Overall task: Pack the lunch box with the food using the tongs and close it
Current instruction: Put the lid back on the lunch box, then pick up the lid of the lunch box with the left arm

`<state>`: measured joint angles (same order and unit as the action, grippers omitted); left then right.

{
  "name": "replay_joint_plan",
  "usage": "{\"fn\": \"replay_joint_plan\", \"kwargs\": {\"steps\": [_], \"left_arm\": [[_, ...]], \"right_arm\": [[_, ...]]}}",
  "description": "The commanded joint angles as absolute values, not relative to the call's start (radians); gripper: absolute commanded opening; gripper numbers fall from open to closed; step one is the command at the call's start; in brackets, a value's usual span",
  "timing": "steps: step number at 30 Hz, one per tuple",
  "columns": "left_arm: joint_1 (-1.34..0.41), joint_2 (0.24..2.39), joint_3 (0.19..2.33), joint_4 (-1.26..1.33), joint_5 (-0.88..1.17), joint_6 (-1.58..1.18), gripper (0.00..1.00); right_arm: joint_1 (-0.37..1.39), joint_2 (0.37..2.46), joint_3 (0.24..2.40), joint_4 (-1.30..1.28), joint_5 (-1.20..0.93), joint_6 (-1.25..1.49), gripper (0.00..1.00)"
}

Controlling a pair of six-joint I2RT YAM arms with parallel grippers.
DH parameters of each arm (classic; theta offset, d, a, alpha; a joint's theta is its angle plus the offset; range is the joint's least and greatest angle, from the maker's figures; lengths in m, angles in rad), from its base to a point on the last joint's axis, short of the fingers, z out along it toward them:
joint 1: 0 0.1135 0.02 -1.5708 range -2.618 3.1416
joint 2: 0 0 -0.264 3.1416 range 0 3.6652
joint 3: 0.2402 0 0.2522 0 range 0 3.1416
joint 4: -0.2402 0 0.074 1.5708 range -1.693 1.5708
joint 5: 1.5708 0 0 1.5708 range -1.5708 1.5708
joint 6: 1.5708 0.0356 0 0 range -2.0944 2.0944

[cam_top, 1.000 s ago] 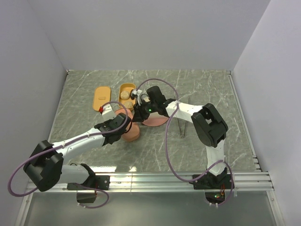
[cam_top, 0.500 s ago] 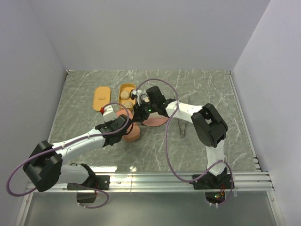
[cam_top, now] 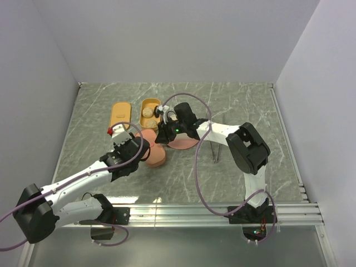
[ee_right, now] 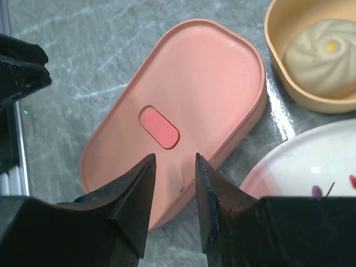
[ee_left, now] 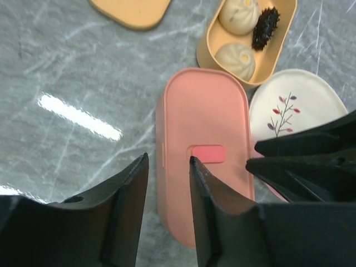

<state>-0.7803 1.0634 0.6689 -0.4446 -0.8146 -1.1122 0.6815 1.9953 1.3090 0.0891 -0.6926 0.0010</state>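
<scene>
Since a second ago my left gripper [ee_left: 167,160] has risen, up from the closed pink box [ee_left: 203,156], and its fingers have parted, holding nothing. The tongs [cam_top: 214,151], right of the plate [ee_left: 289,105], are thin and hard to make out. My right gripper [ee_right: 174,158] hangs over the box, half spread, empty. Two buns [ee_left: 236,55] and a dark piece [ee_left: 266,26] sit in the yellow tray [ee_left: 203,44] beyond it

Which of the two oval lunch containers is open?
The yellow-orange container, holding two beige buns and a dark spiky piece, has no lid; the pink container beside it is closed by its lid.
</scene>
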Motion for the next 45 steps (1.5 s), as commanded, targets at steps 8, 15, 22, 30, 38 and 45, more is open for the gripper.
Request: {"fn": "replay_joint_plan", "kwargs": {"steps": [8, 15, 22, 30, 38, 45], "left_arm": [[-0.533, 0.934, 0.483, 0.107, -0.784, -0.741, 0.29], [-0.269, 1.11, 0.572, 0.238, -0.635, -0.623, 0.56], [-0.111, 1.454, 0.876, 0.249, -0.387, -0.413, 0.77], [0.067, 1.767, 1.167, 0.121, -0.068, -0.272, 0.67], [0.103, 1.927, 1.249, 0.003, -0.057, -0.216, 0.54], [0.132, 1.97, 1.279, -0.054, -0.032, -0.238, 0.51]], "right_arm": [[0.627, 1.887, 1.25, 0.275, -0.626, 0.176, 0.42], [0.621, 1.829, 1.249, 0.265, -0.62, 0.178, 0.42], [0.611, 1.792, 1.269, 0.232, -0.63, 0.178, 0.42], [0.571, 1.718, 1.223, 0.253, -0.646, 0.187, 0.42], [0.534, 1.692, 1.184, 0.279, -0.653, 0.199, 0.42], [0.529, 1.71, 1.187, 0.285, -0.667, 0.204, 0.42]]}}
